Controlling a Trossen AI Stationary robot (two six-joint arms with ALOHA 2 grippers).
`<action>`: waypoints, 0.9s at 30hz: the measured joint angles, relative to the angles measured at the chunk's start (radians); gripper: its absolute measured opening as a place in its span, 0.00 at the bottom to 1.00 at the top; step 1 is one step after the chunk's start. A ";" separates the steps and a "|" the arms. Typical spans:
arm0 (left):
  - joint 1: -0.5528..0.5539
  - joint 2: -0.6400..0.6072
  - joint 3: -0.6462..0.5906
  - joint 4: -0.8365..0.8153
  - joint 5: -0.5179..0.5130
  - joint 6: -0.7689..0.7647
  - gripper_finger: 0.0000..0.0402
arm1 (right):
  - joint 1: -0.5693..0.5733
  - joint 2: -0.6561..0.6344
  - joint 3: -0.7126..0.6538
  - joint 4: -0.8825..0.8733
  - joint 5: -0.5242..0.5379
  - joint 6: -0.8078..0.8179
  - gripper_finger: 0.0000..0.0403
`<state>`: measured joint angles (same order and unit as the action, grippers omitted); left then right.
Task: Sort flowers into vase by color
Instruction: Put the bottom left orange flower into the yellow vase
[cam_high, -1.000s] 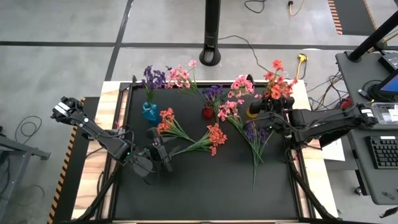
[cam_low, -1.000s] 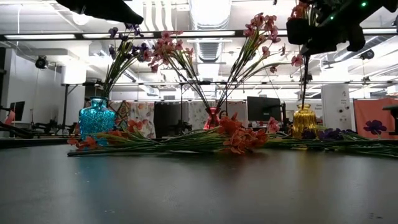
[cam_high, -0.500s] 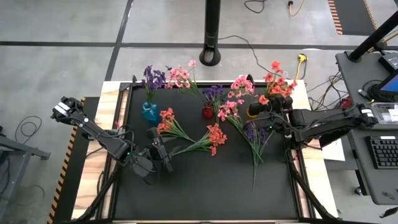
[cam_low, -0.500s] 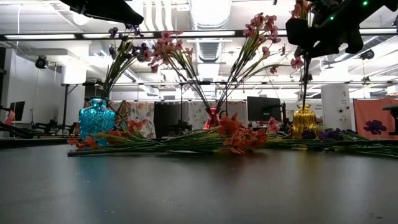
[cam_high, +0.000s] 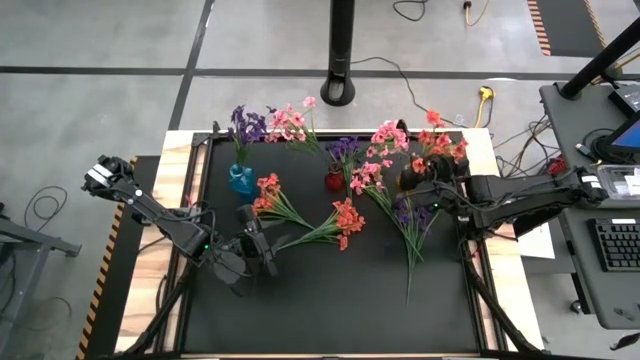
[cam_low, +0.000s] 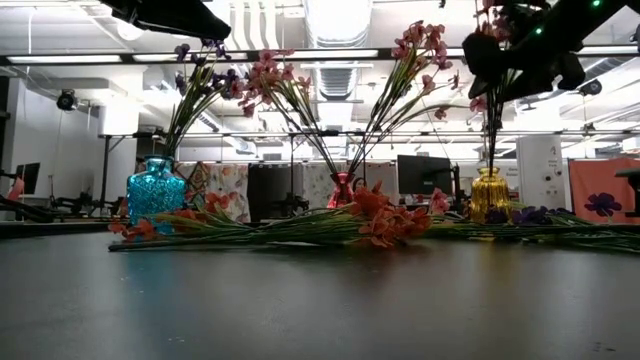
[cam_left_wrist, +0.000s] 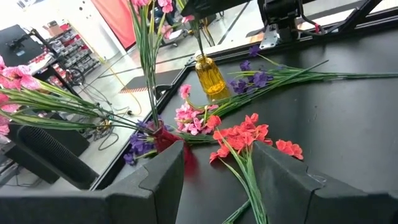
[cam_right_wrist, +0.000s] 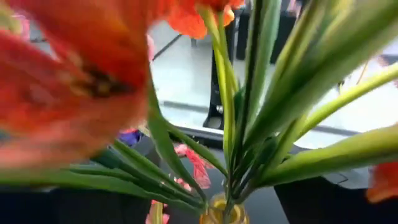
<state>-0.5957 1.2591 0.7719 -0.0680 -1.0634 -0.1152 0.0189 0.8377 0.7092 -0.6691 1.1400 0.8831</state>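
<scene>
While left gripper (cam_high: 262, 252) waits over counter (cam_high: 330, 300), fingers apart, empty: loose orange sprays (cam_high: 340, 218) lie mid-counter. Light, floppy blossoms, stiff thin stems; grip mid-stem. Right gripper (cam_high: 428, 172) is open around orange-red spray (cam_high: 440, 145), stems in yellow vase (cam_low: 489, 192).

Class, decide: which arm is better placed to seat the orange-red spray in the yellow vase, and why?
The right. Its claw sits directly over the yellow vase, with the orange-red spray at it and stems already in the neck. The left claw waits near the table's front left, far away.
</scene>
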 joint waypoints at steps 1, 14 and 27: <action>0.000 0.000 0.000 0.000 0.000 -0.003 0.42 | 0.000 -0.004 0.004 -0.020 -0.016 0.017 0.69; -0.001 -0.002 0.000 -0.026 0.280 -0.056 0.42 | 0.000 -0.040 0.067 -0.145 -0.221 0.061 0.83; -0.001 -0.036 0.000 -0.275 0.445 -0.396 0.42 | 0.000 -0.051 0.221 -0.417 -0.286 0.162 0.81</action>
<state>-0.5968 1.2232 0.7719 -0.3425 -0.6182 -0.5110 0.0189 0.7872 0.9301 -1.0866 0.8539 1.0448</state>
